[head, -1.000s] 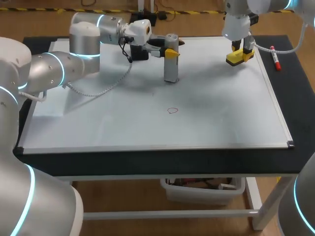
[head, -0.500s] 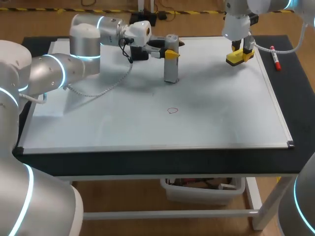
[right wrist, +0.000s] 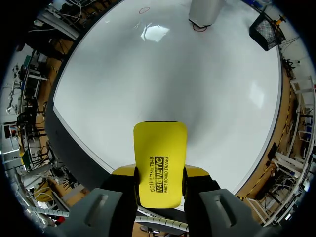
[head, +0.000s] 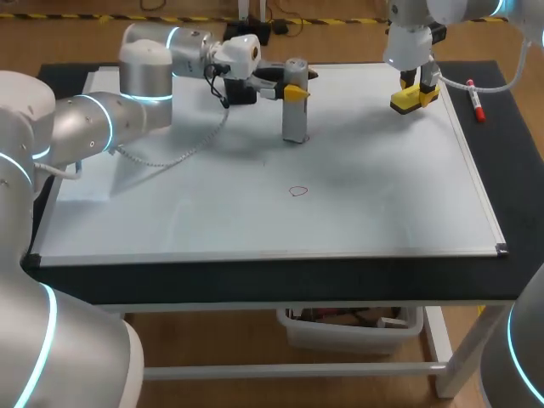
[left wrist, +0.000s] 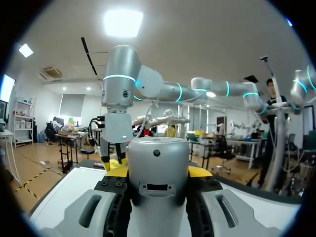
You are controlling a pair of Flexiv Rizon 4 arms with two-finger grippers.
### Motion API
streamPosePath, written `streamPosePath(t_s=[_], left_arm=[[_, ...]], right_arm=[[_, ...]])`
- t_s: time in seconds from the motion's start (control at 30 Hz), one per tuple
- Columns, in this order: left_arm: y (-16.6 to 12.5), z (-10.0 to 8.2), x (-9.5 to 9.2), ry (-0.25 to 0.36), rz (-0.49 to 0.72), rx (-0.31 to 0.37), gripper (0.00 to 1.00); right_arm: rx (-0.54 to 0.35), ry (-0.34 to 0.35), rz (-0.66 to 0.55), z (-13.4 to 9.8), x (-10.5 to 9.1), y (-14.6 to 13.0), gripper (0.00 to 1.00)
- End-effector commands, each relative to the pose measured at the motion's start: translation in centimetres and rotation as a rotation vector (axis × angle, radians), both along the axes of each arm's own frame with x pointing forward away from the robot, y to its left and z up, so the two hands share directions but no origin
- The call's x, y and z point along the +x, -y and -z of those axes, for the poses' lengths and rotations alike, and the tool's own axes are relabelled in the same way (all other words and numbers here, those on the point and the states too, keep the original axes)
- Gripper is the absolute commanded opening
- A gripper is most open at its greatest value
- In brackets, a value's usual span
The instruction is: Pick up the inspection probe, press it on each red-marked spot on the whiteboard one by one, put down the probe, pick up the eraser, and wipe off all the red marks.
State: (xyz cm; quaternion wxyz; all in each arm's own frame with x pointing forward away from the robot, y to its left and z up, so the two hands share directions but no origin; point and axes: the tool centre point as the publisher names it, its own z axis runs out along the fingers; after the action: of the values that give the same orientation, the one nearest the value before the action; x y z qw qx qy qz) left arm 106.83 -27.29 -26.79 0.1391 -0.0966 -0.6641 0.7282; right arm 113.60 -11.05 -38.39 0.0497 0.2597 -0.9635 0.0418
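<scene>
Left end effector [head: 293, 92] grips probe [head: 295, 119], upright on whiteboard [head: 382, 195], far centre: pressing likely underway. Right end effector [head: 415, 92] grasps eraser [head: 414, 100], far right. Red mark [head: 297, 190] mid-board unwiped

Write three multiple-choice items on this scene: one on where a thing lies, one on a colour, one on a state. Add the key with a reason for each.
1. Where does the marker lie?
A. On the black table, off the whiteboard's right edge.
B. On the whiteboard's middle.
C. In a cup.

2. What colour is the eraser?
A. Blue.
B. Green.
C. Yellow.

3. How is the probe?
A. Lying flat, untouched.
B. Upright in the left gripper.
C. Hanging off the table's edge.

Key:
1 A, the head view shows the marker on the black top outside the board's frame.
2 C, it shows yellow in the head and right wrist views.
3 B, it stands on the board with a yellow tip at each side.
</scene>
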Motion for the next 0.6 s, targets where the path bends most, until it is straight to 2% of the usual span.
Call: streamPosePath(t_s=[0.03,0.3,0.6], left_arm=[[-0.8,-1.3,0.8,0.022,0.156,-0.01,0.0],[-3.8,-3.9,1.9,0.053,0.083,-0.028,0.0],[-9.5,-5.0,3.1,0.074,-0.024,-0.029,0.0]], right_arm=[[-0.004,-0.002,-0.002,-0.2,0.1,0.0,0.0],[-0.004,-0.002,-0.002,-0.2,0.1,0.0,0.0],[-0.004,-0.002,-0.002,-0.2,0.1,0.0,0.0]])
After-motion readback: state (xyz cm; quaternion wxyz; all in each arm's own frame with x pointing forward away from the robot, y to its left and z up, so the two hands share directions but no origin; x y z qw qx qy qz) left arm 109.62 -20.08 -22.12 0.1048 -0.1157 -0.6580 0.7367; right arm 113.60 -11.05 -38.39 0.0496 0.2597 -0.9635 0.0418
